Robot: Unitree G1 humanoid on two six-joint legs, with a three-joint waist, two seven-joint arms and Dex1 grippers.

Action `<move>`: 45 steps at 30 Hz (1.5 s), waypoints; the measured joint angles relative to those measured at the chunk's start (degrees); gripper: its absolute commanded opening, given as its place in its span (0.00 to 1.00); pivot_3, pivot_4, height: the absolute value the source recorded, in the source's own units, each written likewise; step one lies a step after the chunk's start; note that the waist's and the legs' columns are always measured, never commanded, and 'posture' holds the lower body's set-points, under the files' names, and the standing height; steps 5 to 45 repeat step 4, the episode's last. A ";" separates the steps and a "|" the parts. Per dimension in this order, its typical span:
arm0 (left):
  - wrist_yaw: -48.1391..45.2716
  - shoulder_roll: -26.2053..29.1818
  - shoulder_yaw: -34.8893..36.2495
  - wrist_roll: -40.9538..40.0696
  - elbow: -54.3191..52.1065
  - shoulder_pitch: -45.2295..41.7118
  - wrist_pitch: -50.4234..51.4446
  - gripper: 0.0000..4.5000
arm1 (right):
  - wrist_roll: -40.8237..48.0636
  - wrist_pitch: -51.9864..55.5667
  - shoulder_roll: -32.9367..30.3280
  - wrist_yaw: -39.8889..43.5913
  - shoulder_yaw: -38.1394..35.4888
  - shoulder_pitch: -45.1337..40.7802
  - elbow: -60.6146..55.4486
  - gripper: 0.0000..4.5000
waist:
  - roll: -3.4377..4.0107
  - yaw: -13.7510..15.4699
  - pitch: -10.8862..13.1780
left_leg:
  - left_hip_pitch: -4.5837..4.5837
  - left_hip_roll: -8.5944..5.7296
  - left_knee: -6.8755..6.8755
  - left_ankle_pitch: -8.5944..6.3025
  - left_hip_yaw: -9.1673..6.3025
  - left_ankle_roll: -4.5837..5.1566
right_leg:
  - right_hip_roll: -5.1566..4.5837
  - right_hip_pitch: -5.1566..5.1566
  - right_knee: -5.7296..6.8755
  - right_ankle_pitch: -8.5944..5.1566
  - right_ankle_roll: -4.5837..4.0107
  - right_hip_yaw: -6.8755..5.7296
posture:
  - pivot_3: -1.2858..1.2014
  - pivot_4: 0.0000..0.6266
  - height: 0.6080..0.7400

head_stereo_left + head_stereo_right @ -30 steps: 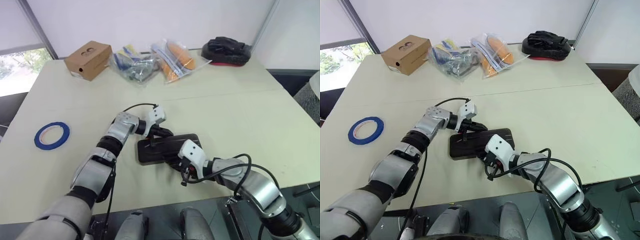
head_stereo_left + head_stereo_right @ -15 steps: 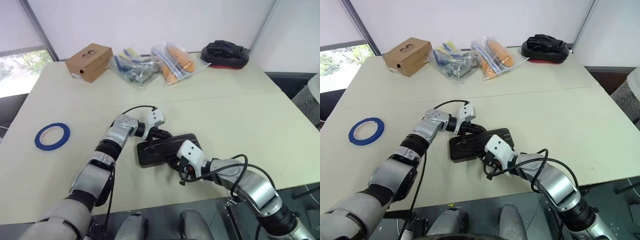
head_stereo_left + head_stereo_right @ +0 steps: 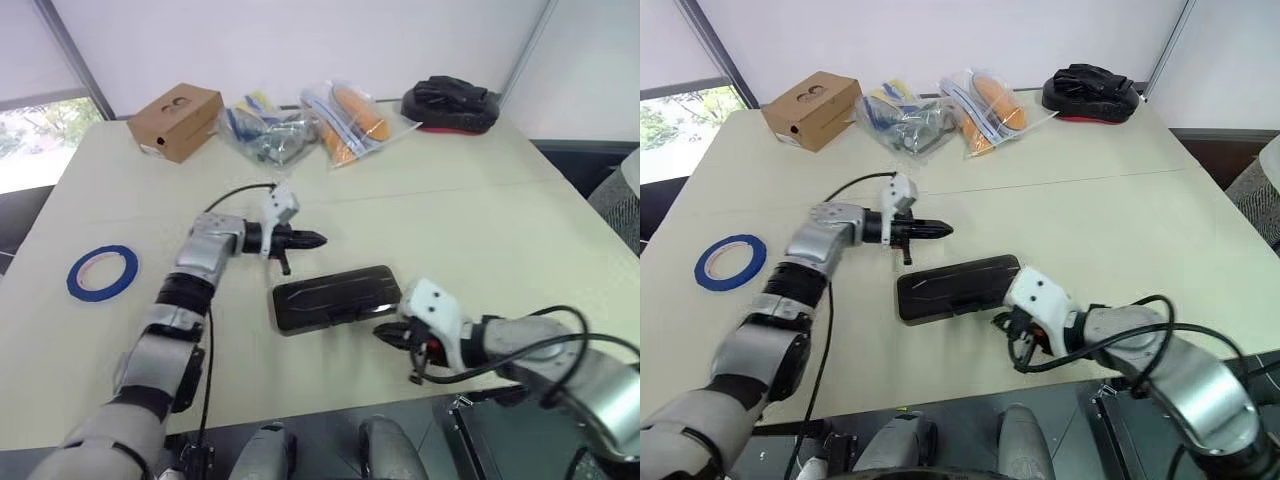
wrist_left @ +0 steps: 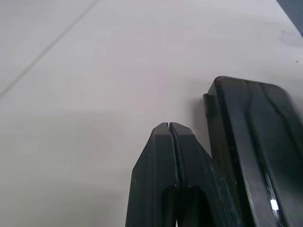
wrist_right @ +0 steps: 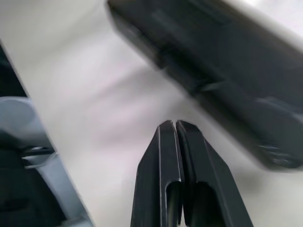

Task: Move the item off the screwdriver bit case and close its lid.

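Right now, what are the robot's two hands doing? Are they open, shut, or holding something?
Left gripper: shut, holding nothing, beside the case.
Right gripper: shut, holding nothing, clear of the case.

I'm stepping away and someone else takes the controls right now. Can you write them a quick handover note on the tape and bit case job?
Left gripper: shut, empty, off the table behind the screwdriver bit case.
Right gripper: shut, empty, just off the case's near right corner, not touching it.
Blue tape: flat on the table far to the left, well clear of the case.
Case: lies flat mid-table with its lid down; no bits showing.
Done: tape is off, lid appears closed.
Left: I cannot see whether the latch has caught, so check that; otherwise pull both arms back.
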 measured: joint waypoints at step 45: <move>-0.65 6.54 1.98 -4.98 -14.63 6.31 8.91 0.00 | 2.88 0.00 -4.33 2.76 -6.61 -1.76 0.13 0.02 | -0.01 0.60 0.06 | -0.01 0.02 0.00 0.00 -0.06 0.00 | 0.00 0.07 -0.07 0.00 0.00 -0.04 | 0.52 0.24 1.00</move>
